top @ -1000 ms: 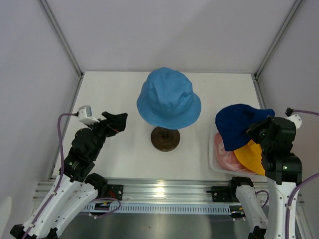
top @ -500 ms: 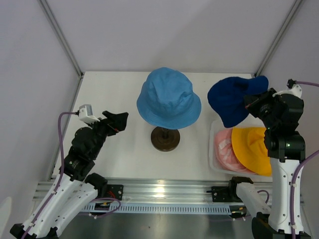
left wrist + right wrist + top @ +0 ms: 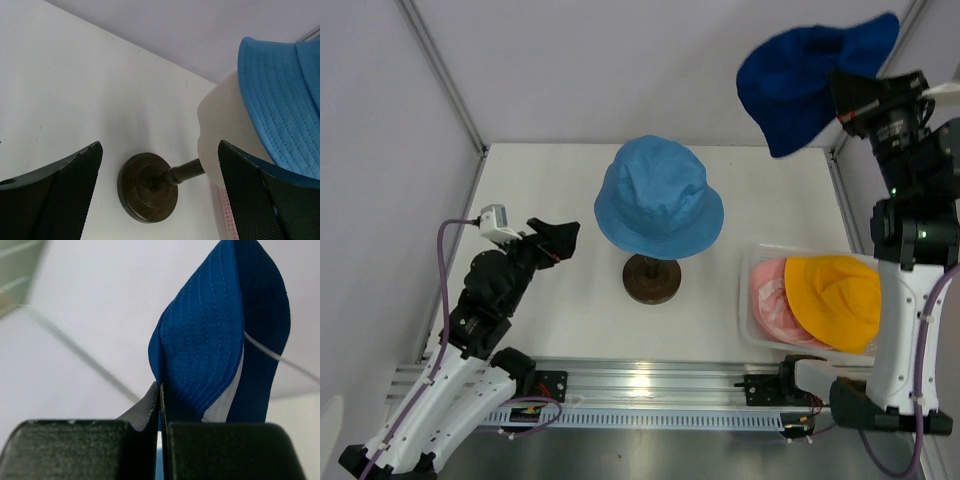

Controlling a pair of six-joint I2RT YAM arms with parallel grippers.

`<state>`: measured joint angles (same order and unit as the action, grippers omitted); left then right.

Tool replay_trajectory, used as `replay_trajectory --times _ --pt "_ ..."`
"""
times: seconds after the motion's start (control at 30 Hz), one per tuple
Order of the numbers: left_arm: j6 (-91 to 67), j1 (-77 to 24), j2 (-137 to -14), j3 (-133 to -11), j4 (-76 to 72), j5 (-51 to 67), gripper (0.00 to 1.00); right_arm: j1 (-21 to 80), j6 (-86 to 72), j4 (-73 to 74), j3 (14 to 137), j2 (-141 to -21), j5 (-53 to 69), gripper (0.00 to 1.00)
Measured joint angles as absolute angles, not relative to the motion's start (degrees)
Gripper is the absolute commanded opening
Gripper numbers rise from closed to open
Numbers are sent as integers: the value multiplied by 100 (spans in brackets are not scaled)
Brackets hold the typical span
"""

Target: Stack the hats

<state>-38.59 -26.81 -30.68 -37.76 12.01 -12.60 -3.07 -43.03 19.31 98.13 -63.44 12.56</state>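
Observation:
The light blue hat sits on the cream mannequin head, whose dark base stands mid-table. My right gripper is shut on the brim of the dark navy hat and holds it high above the table's far right; the hat also shows in the right wrist view. The yellow hat and the pink hat lie in the white basket. My left gripper is open and empty, left of the mannequin base.
Grey walls with metal frame posts close in the table on three sides. The metal rail with both arm bases runs along the near edge.
My right gripper has lifted the navy hat out of the basket, up and toward the back, uncovering the yellow hat. The left arm has barely moved.

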Motion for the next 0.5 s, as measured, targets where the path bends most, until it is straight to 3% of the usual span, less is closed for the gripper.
replay_trajectory --times 0.33,0.5 --pt "-3900 -2679 -3223 -3824 1188 -1168 100 1619 -5286 1068 13498 -9522 2508 0" --pt "-3907 -2679 -3223 -3844 1190 -1168 100 2246 -5894 803 13896 -9998 3105 0"
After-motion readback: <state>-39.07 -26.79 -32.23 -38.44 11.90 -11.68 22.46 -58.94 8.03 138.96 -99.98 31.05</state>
